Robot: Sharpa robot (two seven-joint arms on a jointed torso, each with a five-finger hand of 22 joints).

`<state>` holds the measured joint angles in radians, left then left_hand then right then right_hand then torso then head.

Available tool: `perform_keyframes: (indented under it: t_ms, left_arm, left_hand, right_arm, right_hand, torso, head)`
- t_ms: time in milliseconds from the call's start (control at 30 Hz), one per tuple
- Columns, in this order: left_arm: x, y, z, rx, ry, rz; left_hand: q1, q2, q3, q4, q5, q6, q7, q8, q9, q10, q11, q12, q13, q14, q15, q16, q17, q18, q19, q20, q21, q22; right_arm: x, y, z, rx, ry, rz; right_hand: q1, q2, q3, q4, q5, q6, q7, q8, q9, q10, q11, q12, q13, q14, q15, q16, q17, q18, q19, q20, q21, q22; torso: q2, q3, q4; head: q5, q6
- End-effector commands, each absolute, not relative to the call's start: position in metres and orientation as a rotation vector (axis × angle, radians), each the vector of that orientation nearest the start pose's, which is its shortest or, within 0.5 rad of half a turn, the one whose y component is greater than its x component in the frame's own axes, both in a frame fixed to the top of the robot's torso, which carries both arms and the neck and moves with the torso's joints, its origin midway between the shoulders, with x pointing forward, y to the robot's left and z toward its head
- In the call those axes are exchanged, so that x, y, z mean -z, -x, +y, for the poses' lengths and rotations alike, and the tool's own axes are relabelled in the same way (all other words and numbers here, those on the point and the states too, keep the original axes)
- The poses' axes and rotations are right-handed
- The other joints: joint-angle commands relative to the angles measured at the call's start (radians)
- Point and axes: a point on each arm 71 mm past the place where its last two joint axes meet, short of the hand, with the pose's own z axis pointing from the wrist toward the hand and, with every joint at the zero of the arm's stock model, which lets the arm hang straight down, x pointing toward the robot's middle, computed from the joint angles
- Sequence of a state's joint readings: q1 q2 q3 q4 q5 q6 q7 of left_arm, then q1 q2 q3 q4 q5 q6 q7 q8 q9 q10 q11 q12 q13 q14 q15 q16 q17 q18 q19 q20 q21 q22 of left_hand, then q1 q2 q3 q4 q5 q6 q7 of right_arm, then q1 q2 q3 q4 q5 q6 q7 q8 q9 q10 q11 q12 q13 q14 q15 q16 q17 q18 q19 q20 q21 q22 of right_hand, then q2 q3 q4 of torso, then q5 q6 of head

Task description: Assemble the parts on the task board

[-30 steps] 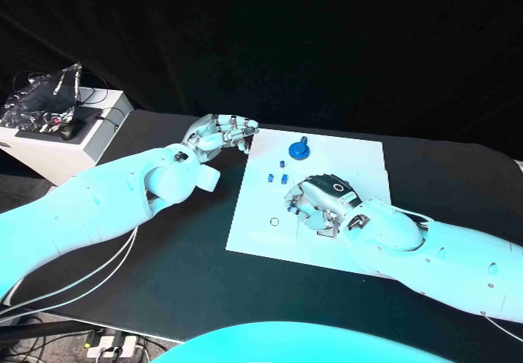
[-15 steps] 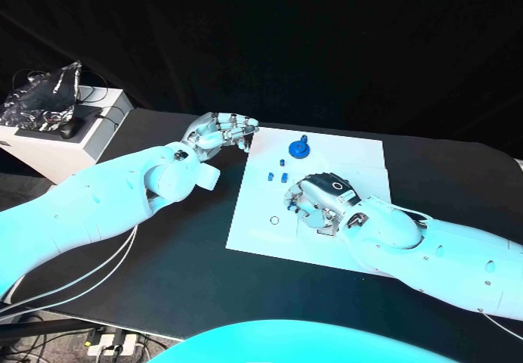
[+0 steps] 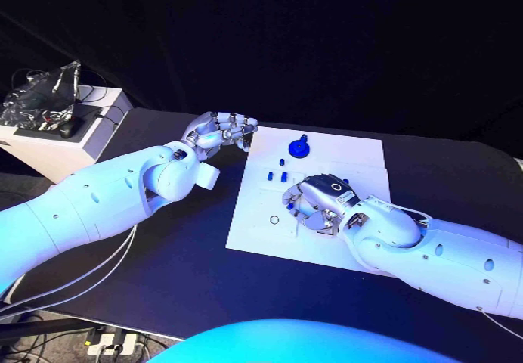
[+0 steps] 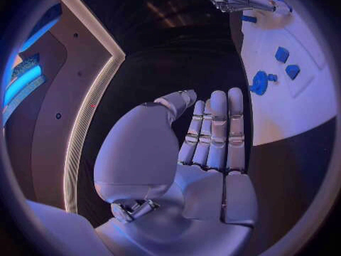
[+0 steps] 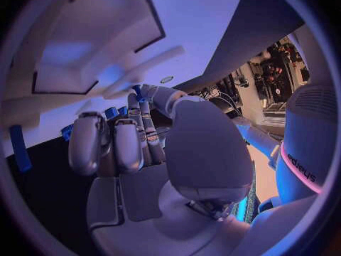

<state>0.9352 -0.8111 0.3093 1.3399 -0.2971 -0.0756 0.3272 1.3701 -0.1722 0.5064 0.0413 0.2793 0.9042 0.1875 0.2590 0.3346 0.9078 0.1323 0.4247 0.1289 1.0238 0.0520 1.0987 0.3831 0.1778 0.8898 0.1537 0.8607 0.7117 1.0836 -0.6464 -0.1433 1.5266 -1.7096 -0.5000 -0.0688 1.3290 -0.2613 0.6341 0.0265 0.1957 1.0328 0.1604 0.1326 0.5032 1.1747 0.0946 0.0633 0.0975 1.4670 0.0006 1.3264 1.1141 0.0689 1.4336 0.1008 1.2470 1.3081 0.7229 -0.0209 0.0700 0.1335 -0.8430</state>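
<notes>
Little change vs earlier: silver right hand (image 3: 320, 203) stays over white task board (image 3: 360, 155), fingers pinching small blue peg (image 5: 137, 92). Silver left hand (image 3: 221, 131) stays beside board's edge, fingers together, empty. "sharpa" on pink-edged label.

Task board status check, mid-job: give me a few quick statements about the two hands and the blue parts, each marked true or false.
1. The right hand is over the task board. True.
2. The left hand holds a blue part. False: its palm is empty in the left wrist view, beside the board's edge.
3. The right hand pinches a small blue part. True, seen in the right wrist view.
4. The round blue part lies on the black table. False: it sits on the board, near its far edge.
5. A white box stands on the robot's right. False: on its left.
</notes>
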Motion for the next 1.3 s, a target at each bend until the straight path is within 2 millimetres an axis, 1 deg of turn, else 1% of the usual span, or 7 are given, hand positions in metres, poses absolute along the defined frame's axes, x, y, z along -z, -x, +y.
perform_keyframes:
  t_ms: [33,367,567,933,1033,1100,1300]
  left_arm:
    - [0.201,-0.509,0.248,1.601,0.994,1.432]
    - [0.201,-0.509,0.249,1.599,0.996,1.436]
    - [0.202,-0.509,0.249,1.598,0.998,1.439]
    - [0.203,-0.51,0.25,1.594,1.0,1.437]
    - [0.202,-0.51,0.25,1.595,0.997,1.424]
    - [0.201,-0.51,0.25,1.597,0.993,1.416]
    - [0.2,-0.509,0.251,1.604,0.98,1.401]
  left_hand:
    - [0.007,-0.001,-0.007,-0.001,0.001,-0.007,0.0,0.007,0.0,-0.003,0.001,-0.003,-0.001,-0.004,0.006,-0.004,-0.001,0.006,0.005,-0.002,-0.006,-0.001]
    - [0.007,0.001,-0.007,0.001,0.002,-0.008,0.0,0.007,0.0,-0.003,0.001,-0.004,-0.002,-0.004,0.006,-0.004,-0.001,0.006,0.006,-0.002,-0.006,-0.002]
    - [0.007,0.001,-0.007,0.001,0.002,-0.008,0.0,0.007,0.0,-0.003,0.001,-0.004,-0.002,-0.004,0.006,-0.004,-0.001,0.006,0.006,-0.002,-0.006,-0.002]
    - [0.007,0.001,-0.007,0.001,0.001,-0.008,0.0,0.007,0.0,-0.003,0.001,-0.004,-0.002,-0.003,0.006,-0.004,-0.001,0.006,0.006,-0.002,-0.007,-0.002]
    - [0.01,0.002,-0.007,0.0,0.001,-0.009,0.0,0.008,0.0,-0.001,0.0,-0.004,-0.003,-0.003,0.005,-0.005,-0.001,0.006,0.006,-0.002,-0.008,-0.002]
    - [0.012,0.003,-0.006,-0.001,0.002,-0.008,0.0,0.008,0.0,0.001,0.0,-0.003,-0.003,-0.003,0.005,-0.005,-0.001,0.006,0.007,-0.002,-0.008,-0.002]
    - [0.026,0.002,-0.004,-0.01,0.001,-0.006,-0.001,0.012,0.0,0.01,-0.003,-0.001,-0.004,-0.001,0.002,-0.006,-0.002,0.007,0.01,-0.005,-0.005,-0.001]
  right_arm:
    - [0.253,-0.423,-0.092,-0.858,0.47,1.552]
    - [0.25,-0.423,-0.095,-0.859,0.438,1.51]
    - [0.245,-0.423,-0.099,-0.866,0.397,1.451]
    - [0.228,-0.429,-0.114,-0.873,0.303,1.457]
    - [0.216,-0.437,-0.13,-0.867,0.241,1.483]
    - [0.207,-0.445,-0.144,-0.852,0.197,1.514]
    - [0.186,-0.465,-0.183,-0.759,0.206,1.6]
  right_hand:
    - [-0.006,-0.012,-0.01,0.0,0.003,-0.006,0.001,-0.007,-0.002,-0.012,0.003,-0.003,-0.004,0.019,0.008,-0.005,-0.002,0.007,-0.004,0.005,-0.007,0.005]
    - [-0.004,-0.013,-0.016,0.002,0.004,-0.012,0.004,-0.013,-0.006,-0.03,0.006,-0.003,-0.01,0.016,0.011,-0.009,-0.015,0.011,-0.011,0.007,-0.028,-0.01]
    - [0.042,0.011,-0.125,0.005,0.006,-0.041,0.008,-0.049,-0.037,-0.169,0.02,0.001,-0.033,-0.014,0.021,-0.074,-0.13,0.045,-0.072,0.018,-0.208,-0.143]
    - [0.118,0.052,-0.324,0.068,0.002,-0.128,-0.029,-0.067,-0.095,-0.204,0.022,0.006,-0.031,-0.017,0.023,-0.082,-0.169,0.049,-0.06,0.019,-0.258,-0.176]
    - [0.124,0.058,-0.322,0.087,0.003,-0.138,-0.019,-0.066,-0.105,-0.133,0.007,0.032,-0.02,-0.009,0.012,-0.064,-0.148,0.044,-0.044,0.01,-0.232,-0.155]
    - [0.128,0.047,-0.291,0.097,0.035,-0.137,0.004,-0.062,-0.11,-0.08,0.001,0.044,-0.015,0.003,0.007,-0.034,-0.104,0.035,-0.025,0.003,-0.19,-0.122]
    - [0.107,0.005,-0.207,0.13,0.053,-0.087,-0.001,-0.04,-0.109,0.011,-0.006,0.046,-0.009,0.02,0.001,0.024,-0.028,0.013,0.014,-0.002,-0.077,-0.033]
  torso:
    - [0.0,0.0013,-0.0001]
    - [0.0,0.001,-0.0006]
    - [0.0,0.0015,-0.0002]
    - [-0.002,0.0012,-0.002]
    - [-0.002,-0.0003,-0.0006]
    - [-0.002,-0.0019,-0.0015]
    - [-0.002,-0.0012,-0.009]
  head:
    - [0.001,-0.001]
    - [-0.002,0.001]
    - [-0.007,0.005]
    - [-0.031,0.025]
    - [-0.045,0.036]
    - [-0.058,0.043]
    - [-0.087,0.057]
